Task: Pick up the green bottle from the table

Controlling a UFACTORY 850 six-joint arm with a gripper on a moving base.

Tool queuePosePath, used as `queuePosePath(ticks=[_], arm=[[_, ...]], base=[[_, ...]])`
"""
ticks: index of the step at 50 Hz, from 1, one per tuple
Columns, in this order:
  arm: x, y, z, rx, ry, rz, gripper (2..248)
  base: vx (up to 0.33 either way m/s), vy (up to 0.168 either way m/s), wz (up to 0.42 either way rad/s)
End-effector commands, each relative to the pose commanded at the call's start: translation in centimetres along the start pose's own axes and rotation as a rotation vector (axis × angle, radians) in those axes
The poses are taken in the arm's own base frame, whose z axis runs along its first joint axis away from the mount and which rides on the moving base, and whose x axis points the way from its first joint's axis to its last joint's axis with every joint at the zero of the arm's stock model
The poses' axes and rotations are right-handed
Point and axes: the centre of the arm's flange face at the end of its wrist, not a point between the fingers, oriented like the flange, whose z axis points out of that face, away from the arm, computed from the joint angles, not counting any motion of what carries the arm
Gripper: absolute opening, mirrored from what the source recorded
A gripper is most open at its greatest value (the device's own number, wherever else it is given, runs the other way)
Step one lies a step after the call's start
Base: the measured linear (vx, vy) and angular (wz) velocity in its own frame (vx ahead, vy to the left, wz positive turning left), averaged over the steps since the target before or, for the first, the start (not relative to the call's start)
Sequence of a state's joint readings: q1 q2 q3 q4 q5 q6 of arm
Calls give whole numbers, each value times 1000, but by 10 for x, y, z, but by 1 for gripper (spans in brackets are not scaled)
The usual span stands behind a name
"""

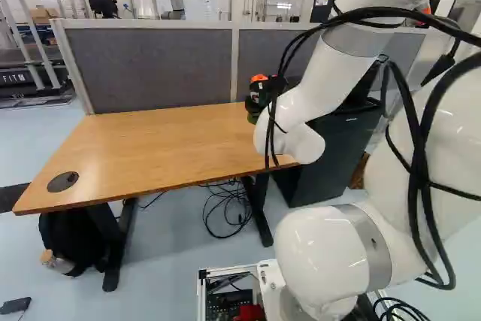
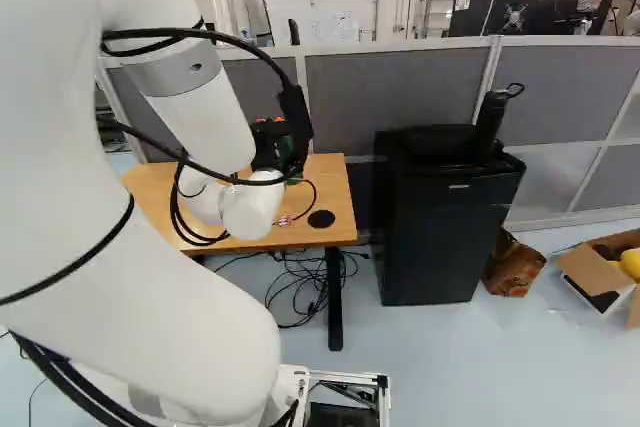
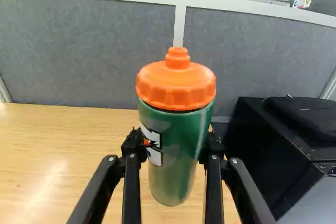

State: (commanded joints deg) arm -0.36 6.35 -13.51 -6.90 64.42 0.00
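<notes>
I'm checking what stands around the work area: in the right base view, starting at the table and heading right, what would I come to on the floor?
Table → black cabinet → brown bag → open cardboard box.

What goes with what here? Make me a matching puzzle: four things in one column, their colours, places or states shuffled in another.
1. Lid
2. Bottle
3. Table
4. Carton

A. Holds something yellow
B. Gripped by the tool
C. Orange
D. Light wood colour

Pairs: 1-C, 2-B, 3-D, 4-A
</notes>
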Motion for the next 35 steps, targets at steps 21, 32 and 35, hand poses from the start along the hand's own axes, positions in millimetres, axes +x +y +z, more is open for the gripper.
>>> queuePosePath(ticks=[21,32,35], arm=[[-7,0,-13,-24,-54,12,110],[-13,0,-25,-44,-101,24,110],[-15,0,-29,-50,-116,28,110]], base=[[0,0,0],[0,0,0],[0,0,0]])
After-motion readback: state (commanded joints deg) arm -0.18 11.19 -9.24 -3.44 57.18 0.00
